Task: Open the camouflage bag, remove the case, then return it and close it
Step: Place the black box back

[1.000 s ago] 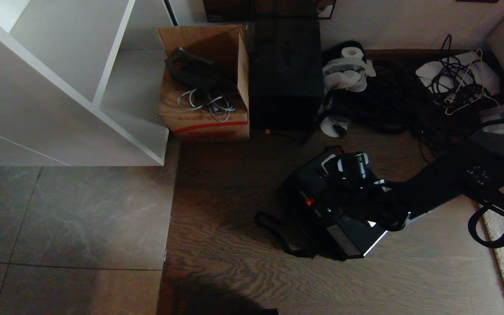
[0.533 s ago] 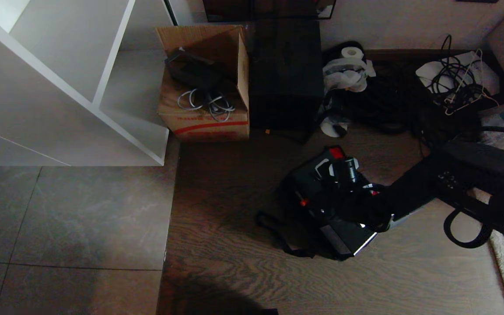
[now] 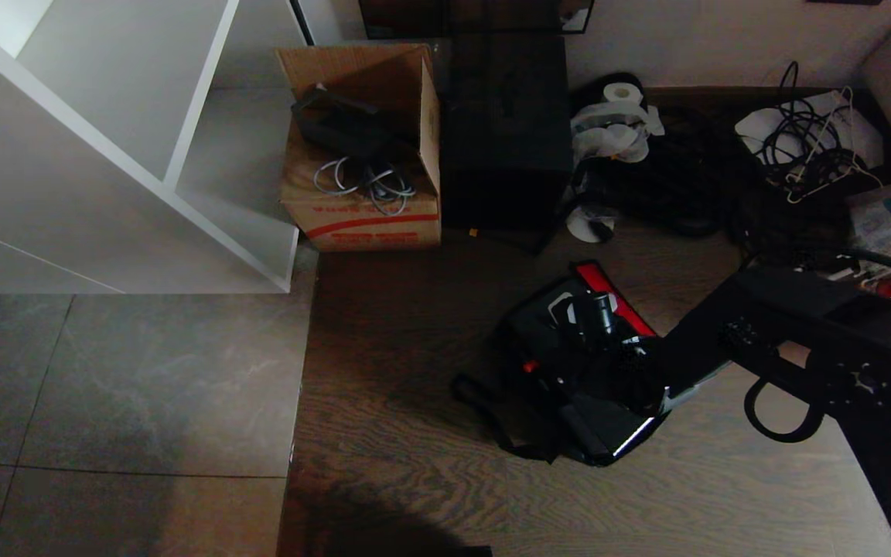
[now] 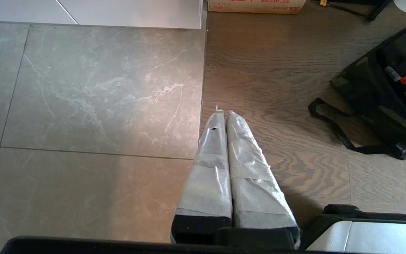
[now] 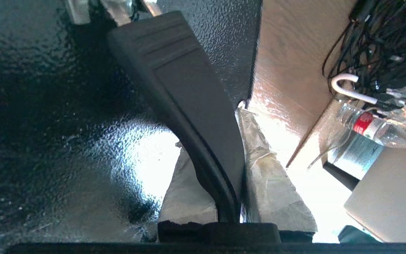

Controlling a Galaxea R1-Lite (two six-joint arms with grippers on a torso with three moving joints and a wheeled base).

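Observation:
The camouflage bag [image 3: 546, 340] lies open on the wooden floor, with its red trim [image 3: 617, 300] showing at the far edge. It also shows in the left wrist view as the bag [image 4: 382, 88], its black strap [image 4: 333, 123] trailing on the floor. My right gripper [image 5: 210, 130] is shut on the black handle [image 5: 182, 81] of the case [image 5: 65, 123], a black hard shell with a pebbled surface. From the head, the case [image 3: 608, 425] hangs over the bag's near end. My left gripper [image 4: 223, 113] is shut and empty, parked above the floor away from the bag.
An open cardboard box [image 3: 360, 147] and a plain black box [image 3: 503, 131] stand at the back. White shelving [image 3: 144, 155] is at the left. Cable piles [image 3: 809, 147], paper rolls [image 3: 616, 124] and a plastic bottle [image 5: 375, 127] lie at the right.
My right arm has moved down, carrying the case with it. More of the bag's red trim is uncovered. The left arm has not moved.

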